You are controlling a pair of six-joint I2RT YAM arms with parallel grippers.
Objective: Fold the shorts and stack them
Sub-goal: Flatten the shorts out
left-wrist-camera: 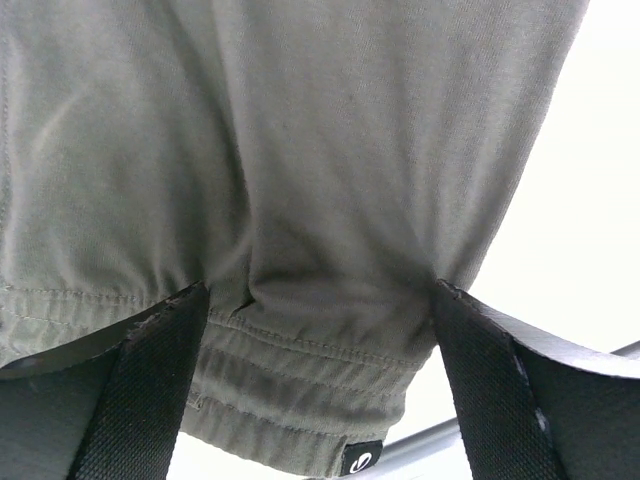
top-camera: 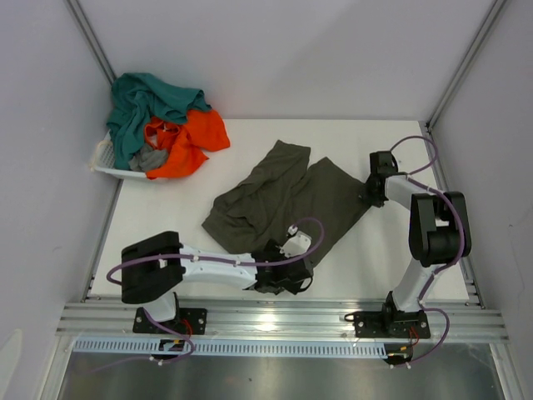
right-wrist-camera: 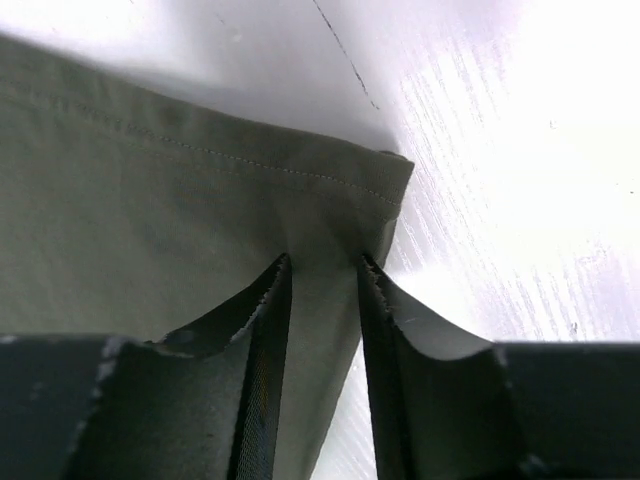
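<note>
The left wrist view shows the left gripper [left-wrist-camera: 318, 295] spread wide, with the waistband of the olive shorts [left-wrist-camera: 300, 150] between its fingers. The right wrist view shows the right gripper [right-wrist-camera: 324, 262] narrowed around a hem corner; whether it pinches cannot be told. Only the overhead view shows the shorts stretching between both grippers.

Small black tag [left-wrist-camera: 362, 458] on olive shorts [left-wrist-camera: 300, 150], white mark unreadable
</note>
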